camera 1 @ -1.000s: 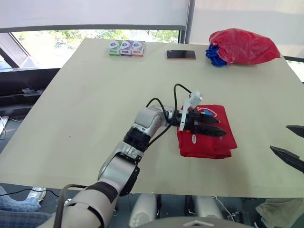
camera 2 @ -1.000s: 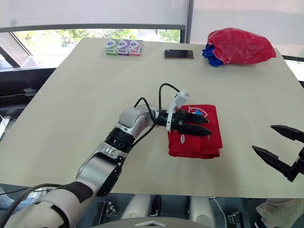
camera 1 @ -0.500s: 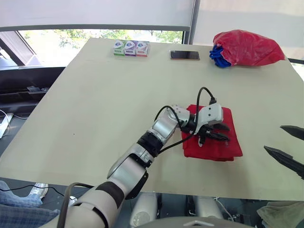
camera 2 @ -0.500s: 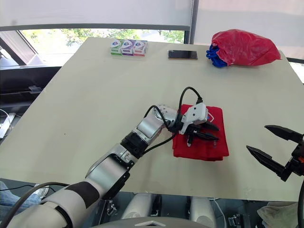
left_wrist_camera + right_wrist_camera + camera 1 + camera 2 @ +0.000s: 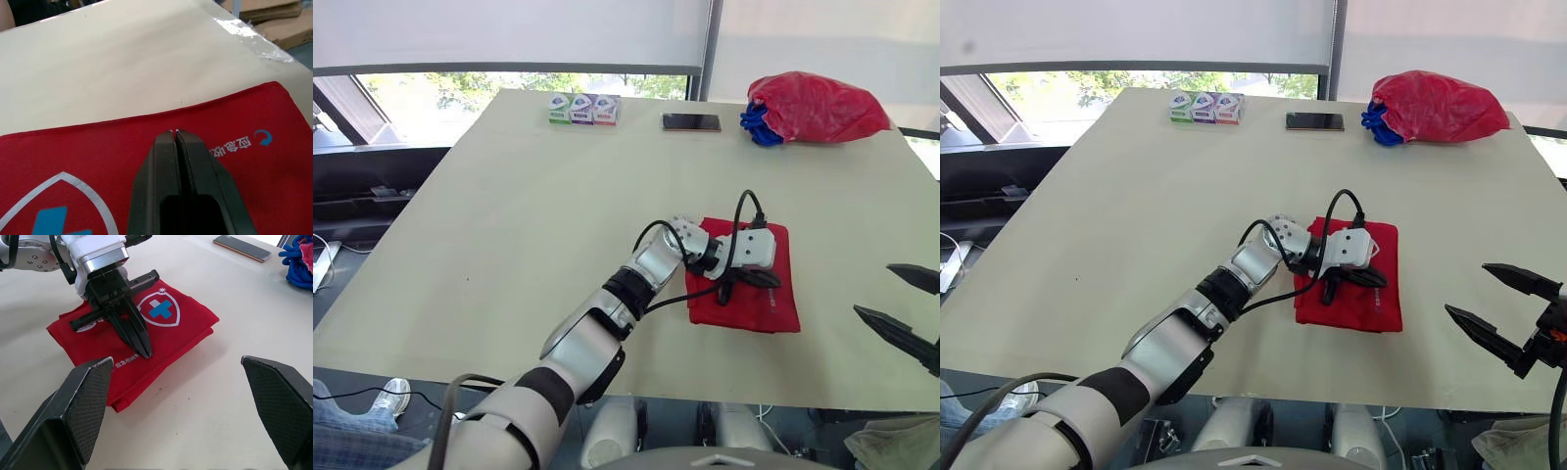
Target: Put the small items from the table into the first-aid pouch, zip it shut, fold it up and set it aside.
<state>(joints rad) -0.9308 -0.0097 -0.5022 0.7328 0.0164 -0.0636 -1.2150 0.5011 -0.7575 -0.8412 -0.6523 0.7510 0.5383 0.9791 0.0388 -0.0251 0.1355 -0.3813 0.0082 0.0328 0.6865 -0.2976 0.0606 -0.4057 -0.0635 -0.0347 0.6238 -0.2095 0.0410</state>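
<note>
Left gripper [image 5: 756,278]: rolled over just now, fingers closed, tips pressing folded first-aid pouch [image 5: 778,308] at front right of table [image 5: 509,245] | right gripper [image 5: 1500,315]: spread wide, idle nearby | likely flattening fold; set-aside pending.

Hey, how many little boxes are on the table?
3, in a row at the table's far edge, left of the phone: green box, purple box, red box. None seems hidden.

Head pair: high, forward-down over table [image 5: 509,196]; wrist cameras: low, close, both sharing red pouch [image 5: 195,328].
</note>
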